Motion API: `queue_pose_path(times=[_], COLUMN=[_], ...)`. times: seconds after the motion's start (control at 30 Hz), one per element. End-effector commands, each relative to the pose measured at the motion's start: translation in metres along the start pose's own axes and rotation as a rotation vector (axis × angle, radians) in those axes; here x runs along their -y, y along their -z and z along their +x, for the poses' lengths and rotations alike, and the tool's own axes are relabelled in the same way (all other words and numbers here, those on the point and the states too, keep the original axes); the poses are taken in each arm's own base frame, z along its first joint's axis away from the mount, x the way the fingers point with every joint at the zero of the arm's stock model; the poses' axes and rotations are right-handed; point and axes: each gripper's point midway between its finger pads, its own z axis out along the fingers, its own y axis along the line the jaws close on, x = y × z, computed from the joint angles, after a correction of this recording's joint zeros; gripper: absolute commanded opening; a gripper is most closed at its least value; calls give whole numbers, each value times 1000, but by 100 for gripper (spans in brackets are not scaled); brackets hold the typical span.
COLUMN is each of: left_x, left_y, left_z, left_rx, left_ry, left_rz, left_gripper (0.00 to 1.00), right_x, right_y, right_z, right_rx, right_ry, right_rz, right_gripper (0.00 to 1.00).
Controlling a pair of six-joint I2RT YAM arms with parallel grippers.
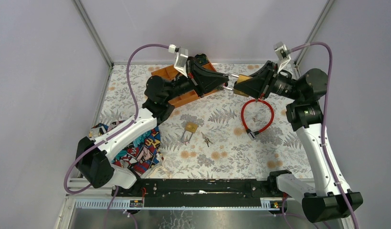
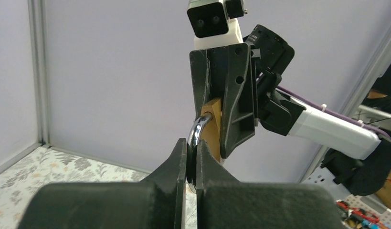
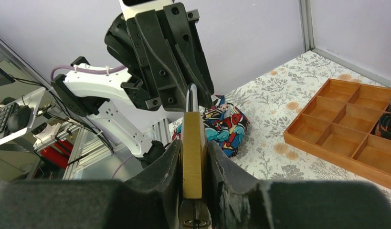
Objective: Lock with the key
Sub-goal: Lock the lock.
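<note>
Top external view: the left end effector [image 1: 225,85] is pressed together on the steel shackle [image 2: 197,133] of a brass padlock [image 1: 242,79]. The right end effector [image 1: 239,88] pinches the padlock's body, so it is held aloft near the 12 o'clock edge of the floral bench [image 1: 222,157]. A key [image 1: 206,139] lies at mid-bench, with a second padlock [image 1: 190,128] just beside it at 10 o'clock and a red cable loop [image 1: 242,116] at 2 o'clock. A wooden tray [image 1: 164,72] sits at 11 o'clock and a patterned cloth [image 1: 136,152] at 8 o'clock. Plain lilac walls [image 1: 40,71] enclose everything.
</note>
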Motion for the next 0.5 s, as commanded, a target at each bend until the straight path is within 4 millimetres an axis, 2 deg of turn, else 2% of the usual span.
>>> queue_pose_path(times=[0.0,0.1,0.2,0.33,0.4,0.47], left_x=[47,56,73,86,92,100], left_y=[21,18,9,-8,-12,-10], left_z=[104,111,115,110,120,136], left_rx=[-353,-368,-367,-332,-355,-403], left_ry=[277,297,269,249,264,284], left_rz=[234,268,327,374,396,427], left_gripper=[0,0,0,0,0,0], right_x=[-32,-27,-13,6,15,15], right_y=[-1,-3,-6,-6,-7,-11], right_z=[-105,-104,-99,-82,-79,-86], right_rx=[293,285,258,206,202,202], right_ry=[218,205,184,165,148,154], right_rz=[86,93,122,174,184,175], right_gripper=[0,0,0,0,0,0])
